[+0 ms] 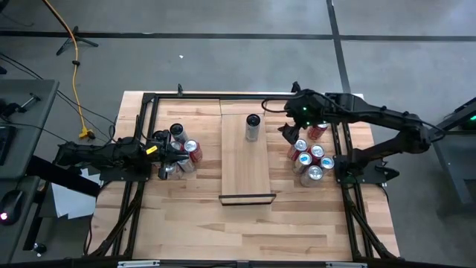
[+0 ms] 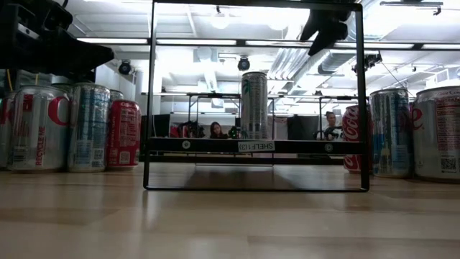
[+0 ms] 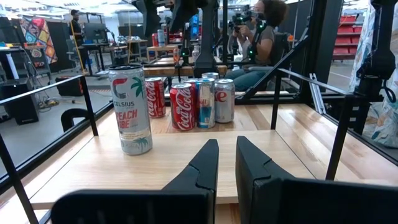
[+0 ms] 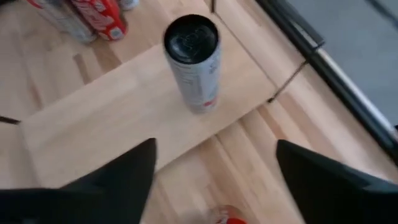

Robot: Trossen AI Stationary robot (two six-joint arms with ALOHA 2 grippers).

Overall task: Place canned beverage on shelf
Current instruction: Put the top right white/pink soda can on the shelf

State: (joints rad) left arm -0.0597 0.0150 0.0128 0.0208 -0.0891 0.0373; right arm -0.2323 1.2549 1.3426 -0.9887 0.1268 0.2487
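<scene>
Right hand (image 4: 214,171) hangs above the counter (image 1: 186,216) just beside the shelf (image 1: 245,175), fingers apart and holding nothing. A tall can (image 1: 253,127) stands upright on the shelf's far end, clear of that hand. More cans (image 1: 311,158) cluster on the counter at both sides. Left hand (image 3: 225,163) waits raised above the left cluster, fingers together.

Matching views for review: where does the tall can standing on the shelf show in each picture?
High view: tall can upright at the shelf's far end.
Low view: centre, behind the black frame.
Left wrist view: left of centre.
Right wrist view: top centre.
Shared landmark: the pale shelf board.
</scene>
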